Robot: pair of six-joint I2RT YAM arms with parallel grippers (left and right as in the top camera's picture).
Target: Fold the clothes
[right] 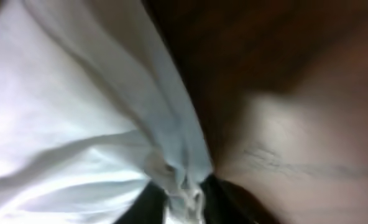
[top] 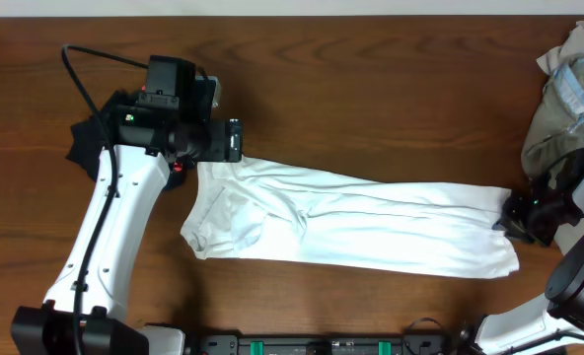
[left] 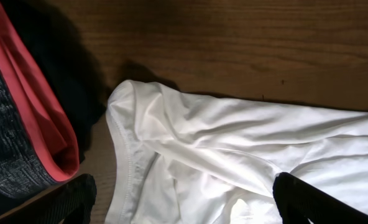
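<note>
The white T-shirt [top: 371, 222] lies stretched in a long band across the wooden table, left to right. My left gripper [top: 223, 148] is open above its left end; in the left wrist view the jaws [left: 184, 202] straddle the white cloth [left: 234, 149] by its hemmed edge. My right gripper [top: 514, 215] is closing on the shirt's right end; the right wrist view shows a pinched fold of white cloth [right: 184, 180] between the fingers. The black garment with grey-and-red band [top: 90, 138] lies under the left arm and fills the left of the left wrist view [left: 22, 118]. The khaki-beige garment [top: 558, 113] is heaped at the far right.
A light blue-and-white patterned cloth [top: 576, 84] lies on top of the khaki heap. A black cable [top: 80, 79] loops from the left arm. The table's back edge runs along the top of the overhead view.
</note>
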